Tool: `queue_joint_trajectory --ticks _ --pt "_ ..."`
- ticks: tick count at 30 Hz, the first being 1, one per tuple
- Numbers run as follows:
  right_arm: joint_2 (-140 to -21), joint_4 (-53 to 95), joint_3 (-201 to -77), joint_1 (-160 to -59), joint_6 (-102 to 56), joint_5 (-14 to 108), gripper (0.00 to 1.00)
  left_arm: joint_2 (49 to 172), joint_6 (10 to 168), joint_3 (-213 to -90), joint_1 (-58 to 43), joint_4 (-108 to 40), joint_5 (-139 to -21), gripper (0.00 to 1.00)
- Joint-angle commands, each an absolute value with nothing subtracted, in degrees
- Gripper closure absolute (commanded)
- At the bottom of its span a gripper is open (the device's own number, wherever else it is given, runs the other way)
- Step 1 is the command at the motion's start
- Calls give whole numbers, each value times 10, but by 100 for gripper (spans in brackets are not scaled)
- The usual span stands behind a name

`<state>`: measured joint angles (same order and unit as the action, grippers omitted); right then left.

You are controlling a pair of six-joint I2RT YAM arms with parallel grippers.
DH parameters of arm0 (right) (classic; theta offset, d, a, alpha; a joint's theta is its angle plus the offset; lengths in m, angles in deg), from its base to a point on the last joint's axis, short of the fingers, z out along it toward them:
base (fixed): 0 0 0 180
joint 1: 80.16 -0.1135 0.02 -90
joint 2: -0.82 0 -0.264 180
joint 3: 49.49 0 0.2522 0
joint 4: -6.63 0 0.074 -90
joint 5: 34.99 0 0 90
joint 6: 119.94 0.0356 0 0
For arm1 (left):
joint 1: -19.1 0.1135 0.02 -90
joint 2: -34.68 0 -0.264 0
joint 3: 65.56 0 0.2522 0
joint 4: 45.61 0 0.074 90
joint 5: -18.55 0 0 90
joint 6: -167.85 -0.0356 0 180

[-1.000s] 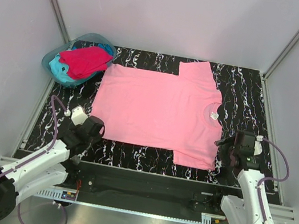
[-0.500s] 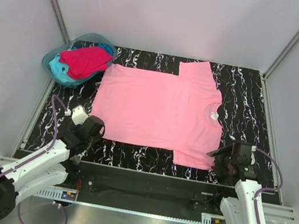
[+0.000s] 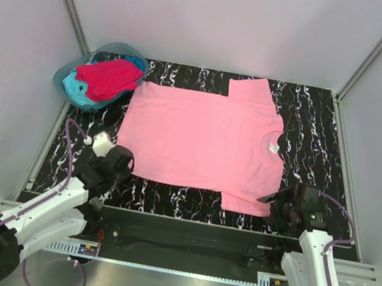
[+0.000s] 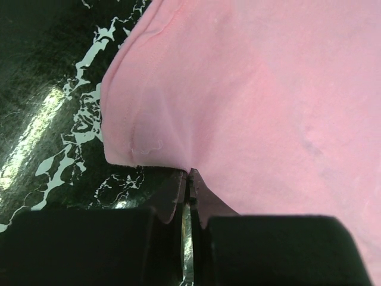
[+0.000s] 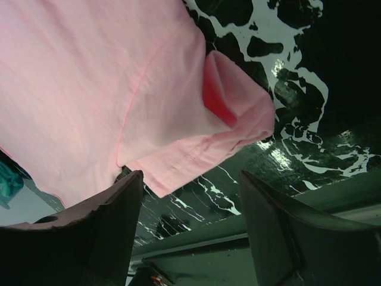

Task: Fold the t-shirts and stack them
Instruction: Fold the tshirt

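The light pink t-shirt [image 3: 199,141] lies spread flat on the black marbled table [image 3: 312,127], collar to the right. My left gripper [image 3: 124,162] is at its near left corner. In the left wrist view the left gripper [image 4: 189,173] is shut, its tips pinching the edge of the pink t-shirt [image 4: 268,89], which creases there. My right gripper [image 3: 270,200] is at the near sleeve [image 3: 248,197]. In the right wrist view the right gripper [image 5: 190,174] stands open just short of the sleeve's hem [image 5: 196,158]. A crimson t-shirt [image 3: 110,77] and a turquoise one [image 3: 76,91] lie bunched in the tub.
A translucent blue-green tub [image 3: 62,78] stands at the table's far left corner. White walls close in the back and both sides. The table's near edge with a metal rail [image 3: 176,270] runs just behind both grippers.
My right gripper has swung left and down towards the near sleeve, and its jaws have spread wider. The left gripper and the pink t-shirt have stayed put.
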<state>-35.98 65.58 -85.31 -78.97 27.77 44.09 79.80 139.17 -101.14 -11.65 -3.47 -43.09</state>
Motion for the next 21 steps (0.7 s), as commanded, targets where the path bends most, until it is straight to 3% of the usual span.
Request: queue_joint_trajectory --ticks 1,16,21 --pt "-351 665 -849 -789 284 407 27 807 1377 -1034 -119 -69 -443 95" --pt "-318 539 -764 -789 323 289 27 813 1324 -1030 -120 -138 -497 94" --pt "-324 496 -770 -789 327 305 28 820 1320 -1032 -120 -144 -501 94"
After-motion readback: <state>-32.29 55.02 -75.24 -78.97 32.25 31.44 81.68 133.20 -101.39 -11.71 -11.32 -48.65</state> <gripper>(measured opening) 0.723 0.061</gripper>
